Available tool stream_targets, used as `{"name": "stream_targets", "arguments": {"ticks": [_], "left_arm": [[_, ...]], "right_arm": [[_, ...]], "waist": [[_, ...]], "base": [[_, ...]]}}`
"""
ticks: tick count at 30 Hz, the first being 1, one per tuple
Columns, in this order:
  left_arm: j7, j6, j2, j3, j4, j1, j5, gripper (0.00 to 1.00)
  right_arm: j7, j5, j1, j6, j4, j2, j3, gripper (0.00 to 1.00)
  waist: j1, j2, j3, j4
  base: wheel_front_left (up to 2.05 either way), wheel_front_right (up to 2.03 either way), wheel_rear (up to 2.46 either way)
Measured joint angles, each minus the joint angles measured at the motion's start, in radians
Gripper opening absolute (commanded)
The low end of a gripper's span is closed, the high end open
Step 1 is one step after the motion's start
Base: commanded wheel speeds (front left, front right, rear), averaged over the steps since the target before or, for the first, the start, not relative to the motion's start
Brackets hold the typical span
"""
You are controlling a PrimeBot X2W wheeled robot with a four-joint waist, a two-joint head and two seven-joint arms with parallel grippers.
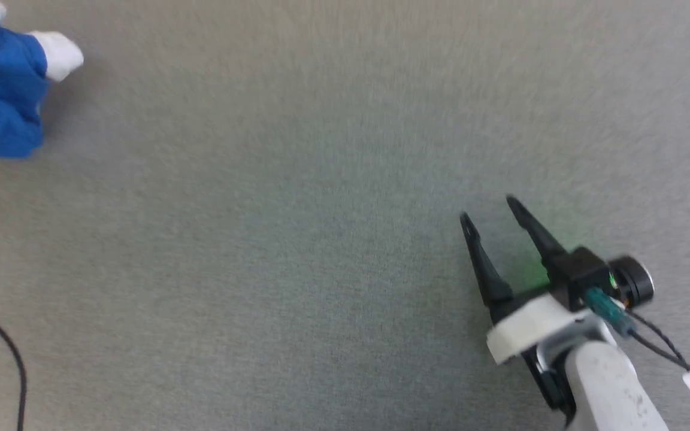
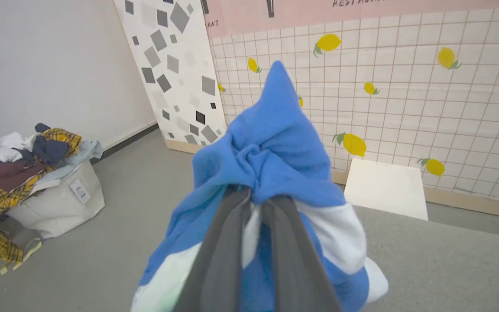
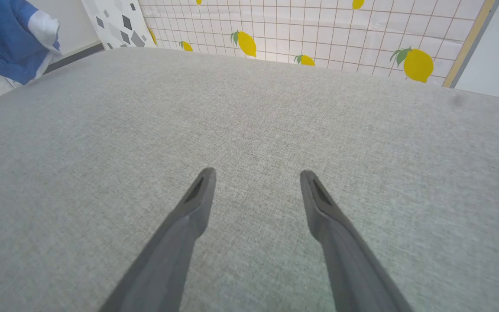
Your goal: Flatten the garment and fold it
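Observation:
The garment (image 2: pixel 271 147) is royal-blue cloth with white parts, bunched into a peak around my left gripper (image 2: pixel 256 195), whose two dark fingers are shut on it. In the head view the garment (image 1: pixel 0 96) shows at the upper left edge, hanging over the grey table (image 1: pixel 321 209). The right wrist view catches the garment (image 3: pixel 2 39) at its top left corner. My right gripper (image 1: pixel 489 209) stands open at the lower right of the table, nothing between its fingers. Seen from its own wrist, the right gripper (image 3: pixel 256 175) hovers over bare grey cloth.
A white bag (image 2: pixel 59 203) heaped with mixed clothes stands on the floor at the left. A lemon-patterned tiled wall (image 2: pixel 405 86) and a white block (image 2: pixel 386 188) lie beyond the table. A black cable (image 1: pixel 3 353) loops at the head view's lower left.

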Motion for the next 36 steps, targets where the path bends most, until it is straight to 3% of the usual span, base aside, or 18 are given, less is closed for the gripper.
{"name": "stream_targets", "arguments": {"ticks": [7,12,20,25,29,36], "left_arm": [[-0.026,-0.05,-0.033,-0.114,-0.121,-0.073,0.033,0.0],[0.0,-0.078,-0.105,-0.189,-0.208,-0.083,0.022,0.0],[0.062,-0.131,-0.234,-0.324,-0.235,-0.09,-0.039,0.0],[0.113,-0.165,-0.32,-0.42,-0.135,-0.049,-0.089,0.0],[0.199,-0.172,-0.357,-0.501,0.007,0.025,-0.097,0.0],[0.437,-0.17,-0.39,-0.606,0.272,0.116,-0.106,0.0]], "right_arm": [[0.01,0.01,0.07,0.0,-0.016,0.001,-0.051,1.0],[0.029,0.015,0.107,0.0,-0.043,0.001,-0.078,1.0],[0.046,0.023,0.121,0.0,-0.091,0.001,-0.098,1.0],[0.045,0.04,0.121,0.0,-0.09,0.0,-0.089,1.0],[0.045,0.047,0.121,0.0,-0.089,0.0,-0.088,1.0],[0.043,0.06,0.114,0.0,-0.087,0.001,-0.071,1.0]], "waist": [[0.0,0.0,-0.168,-0.017],[0.0,0.0,-0.261,-0.055],[0.0,0.0,-0.326,-0.176],[0.0,0.0001,-0.33,-0.259],[0.0,0.0,-0.323,-0.302],[0.0,-0.0001,-0.289,-0.345]], "base": [[0.0,0.0,0.0],[0.0,0.0,0.0],[0.0,0.0,0.0],[0.0,0.0,0.0],[0.0,0.0,0.0],[0.0,0.0,0.0]]}}
